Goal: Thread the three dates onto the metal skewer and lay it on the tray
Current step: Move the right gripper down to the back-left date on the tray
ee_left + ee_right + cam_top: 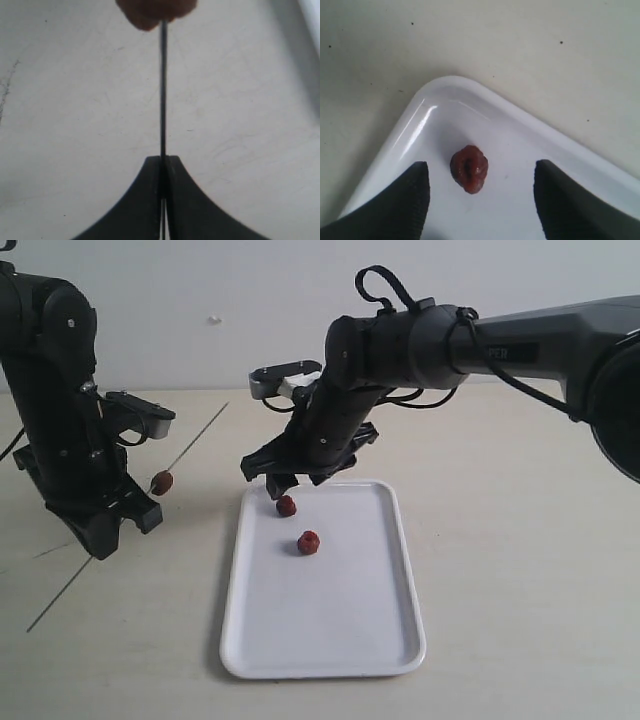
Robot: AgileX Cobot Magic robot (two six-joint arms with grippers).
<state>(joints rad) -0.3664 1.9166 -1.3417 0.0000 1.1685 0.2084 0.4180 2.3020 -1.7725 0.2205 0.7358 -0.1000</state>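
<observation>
Holding the right gripper (pixel 285 483) spread wide above the upper-left corner of the tray (pixel 330 640), straddling one loose date (pixel 469 169) without touching it. Judging the step in hand to be picking up this fruit. Doing it well likely meaning lowering straight down, centring the date between the fingers, closing gently across its narrower width, and steering clear of the tray rim just beside it. Leaving the second loose date (pixel 308 542) lying nearer the tray's middle. Pinching the metal skewer (pixel 163 90) tight in the left gripper (pixel 163 165) at the left of the exterior frame, off the tray, with one threaded date (pixel 162 481) sitting on the rod. Showing in the right wrist view alone how well the date sits between the fingers. Showing in the exterior view alone the skewer's full slanted length and the other loose fruit.
</observation>
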